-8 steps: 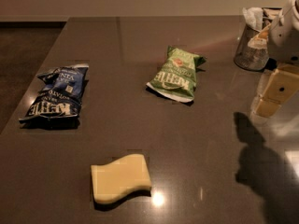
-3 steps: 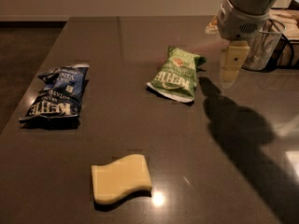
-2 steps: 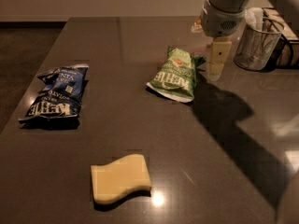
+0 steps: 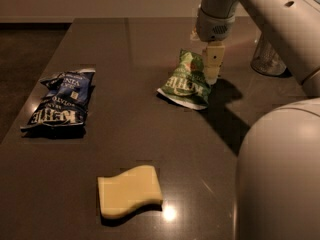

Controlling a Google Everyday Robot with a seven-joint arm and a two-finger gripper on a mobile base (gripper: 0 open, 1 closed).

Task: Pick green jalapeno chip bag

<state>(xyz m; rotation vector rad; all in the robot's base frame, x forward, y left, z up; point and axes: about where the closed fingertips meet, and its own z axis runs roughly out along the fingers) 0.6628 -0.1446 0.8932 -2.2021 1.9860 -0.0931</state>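
The green jalapeno chip bag (image 4: 186, 81) lies crinkled on the dark table, right of the middle, with white KETTLE lettering at its near end. My gripper (image 4: 211, 74) hangs from the arm that comes in from the upper right. It is over the bag's right edge, its pale finger pointing down. The arm's wrist (image 4: 215, 26) is directly above it.
A dark blue Kettle bag (image 4: 61, 100) lies at the left. A pale yellow sponge (image 4: 129, 191) lies near the front. A metal container (image 4: 268, 59) stands at the far right behind the arm. The table's left edge (image 4: 35, 89) borders a dark floor.
The arm has swung in from the right edge to the left, and the gripper now sits over the green bag's right side. The bags and sponge have not moved.
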